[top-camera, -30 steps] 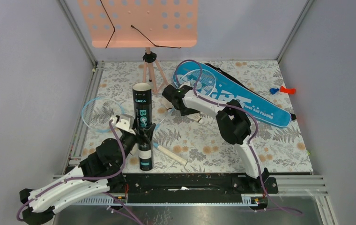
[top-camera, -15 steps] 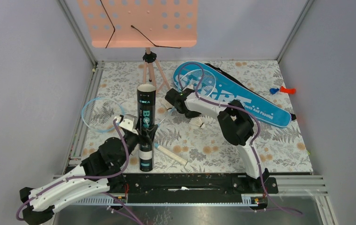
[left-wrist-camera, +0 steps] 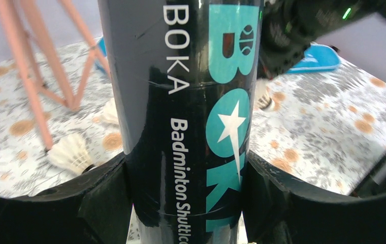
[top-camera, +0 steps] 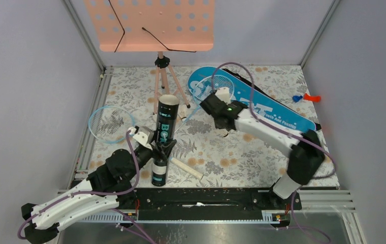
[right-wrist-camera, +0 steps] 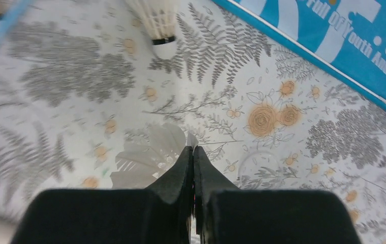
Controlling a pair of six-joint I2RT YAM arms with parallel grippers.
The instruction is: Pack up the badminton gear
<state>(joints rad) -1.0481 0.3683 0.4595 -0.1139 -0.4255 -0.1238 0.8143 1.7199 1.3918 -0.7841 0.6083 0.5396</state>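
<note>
My left gripper [top-camera: 160,148] [left-wrist-camera: 188,203] is shut on the long black lettered tube [top-camera: 163,133] [left-wrist-camera: 191,96], which stands tilted with its open top [top-camera: 168,99] leaning to the right. My right gripper [top-camera: 221,97] [right-wrist-camera: 192,148] is shut on a feather of a white shuttlecock [top-camera: 224,92] [right-wrist-camera: 148,152], held above the table near the blue bag [top-camera: 264,109] [right-wrist-camera: 343,40]. Other shuttlecocks lie at the tripod's foot [top-camera: 183,111] [left-wrist-camera: 71,151] and under the right forearm [top-camera: 225,133] [right-wrist-camera: 159,23]. One racket [top-camera: 107,122] lies left; another's head [top-camera: 217,81] rests on the bag.
The peach music stand [top-camera: 150,23] on its tripod [top-camera: 164,81] [left-wrist-camera: 33,76] stands at the back, just behind the tube. A small red and blue thing [top-camera: 305,97] lies at the back right. Grey walls close in the left, right and back sides.
My right gripper closed on a shuttlecock and rose toward the back right, its elbow swinging out right. The left gripper leaned the tube's top toward the right.
</note>
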